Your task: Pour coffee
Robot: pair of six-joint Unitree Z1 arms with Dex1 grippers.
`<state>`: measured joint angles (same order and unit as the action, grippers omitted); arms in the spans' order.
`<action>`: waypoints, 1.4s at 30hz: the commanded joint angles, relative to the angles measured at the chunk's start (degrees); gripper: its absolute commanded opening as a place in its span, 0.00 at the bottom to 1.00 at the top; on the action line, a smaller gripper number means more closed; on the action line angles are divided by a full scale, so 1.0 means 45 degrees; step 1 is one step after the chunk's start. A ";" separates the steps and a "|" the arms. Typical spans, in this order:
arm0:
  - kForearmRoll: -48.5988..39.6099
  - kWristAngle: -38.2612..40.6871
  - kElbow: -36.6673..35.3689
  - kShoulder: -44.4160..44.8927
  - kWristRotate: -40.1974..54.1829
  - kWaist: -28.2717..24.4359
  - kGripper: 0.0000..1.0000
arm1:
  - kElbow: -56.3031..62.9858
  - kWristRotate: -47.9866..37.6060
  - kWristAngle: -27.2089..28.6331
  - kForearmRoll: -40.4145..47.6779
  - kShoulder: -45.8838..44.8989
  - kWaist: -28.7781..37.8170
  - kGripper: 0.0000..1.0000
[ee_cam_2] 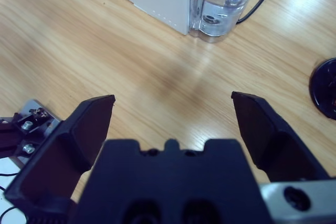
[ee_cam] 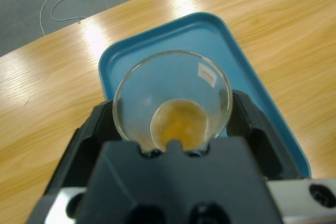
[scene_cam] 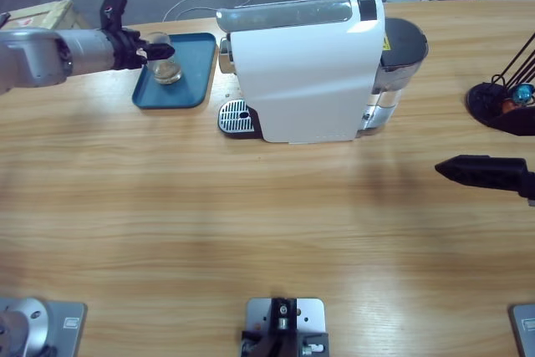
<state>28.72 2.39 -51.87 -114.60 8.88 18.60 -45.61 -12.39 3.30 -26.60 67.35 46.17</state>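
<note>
right pincer (ee_cam_2: pixel 173 124) hangs wide open over bare table (scene_cam: pixel 251 232), holding nothing. further off, the left pincer (scene_cam: pixel 159 50) is closed around the glass (ee_cam: pixel 172 100) over the blue tray (ee_cam: pixel 252 72), coffee (ee_cam: pixel 181 124) just a shallow pool at the bottom. i'd worry the smooth glass slips or tips and spills it.

One clear glass (scene_cam: pixel 166 63) sits between the left gripper's (ee_cam: pixel 173 124) jaws, with one shallow pool of coffee (ee_cam: pixel 181 124) in it. Under it lies one blue tray (scene_cam: pixel 188 81). Beside that stands one white coffee machine (scene_cam: pixel 305 68). One black capsule stand (scene_cam: pixel 504 106) is beyond the right gripper (ee_cam_2: pixel 173 124).
</note>
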 commanded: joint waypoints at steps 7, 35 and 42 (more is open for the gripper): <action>-0.1257 0.0110 -0.0063 -0.0236 -0.0024 0.0008 0.99 | 0.0187 -0.0177 -0.0041 -0.0101 -0.0165 0.0111 1.00; -1.0730 0.1137 0.3175 1.2389 -0.2481 0.5457 0.99 | -0.0731 0.0280 0.0970 -0.3773 -0.2876 0.0111 1.00; -1.1152 0.0973 0.3456 1.2979 -0.2442 0.5457 0.99 | -0.0673 0.0350 0.1428 -0.3816 -0.3123 0.0111 1.00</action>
<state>-18.99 6.46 -38.95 -59.26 -1.61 42.49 -49.10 -11.47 7.43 -42.78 55.45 46.25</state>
